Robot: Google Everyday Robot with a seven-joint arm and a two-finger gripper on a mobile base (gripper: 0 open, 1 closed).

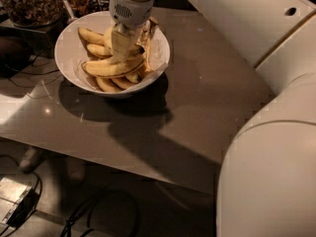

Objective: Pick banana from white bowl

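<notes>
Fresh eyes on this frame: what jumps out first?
The big white arm fills the right side, close to the camera. At top left, the claw is down inside the white bowl, right over the banana just behind the long front one. A dark jar stands behind the bowl at the table edge.

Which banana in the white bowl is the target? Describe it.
On the grey table, the white bowl sits far left. The gripper reaches into it over the banana: the one between the fingers, just behind the long front banana.
</notes>
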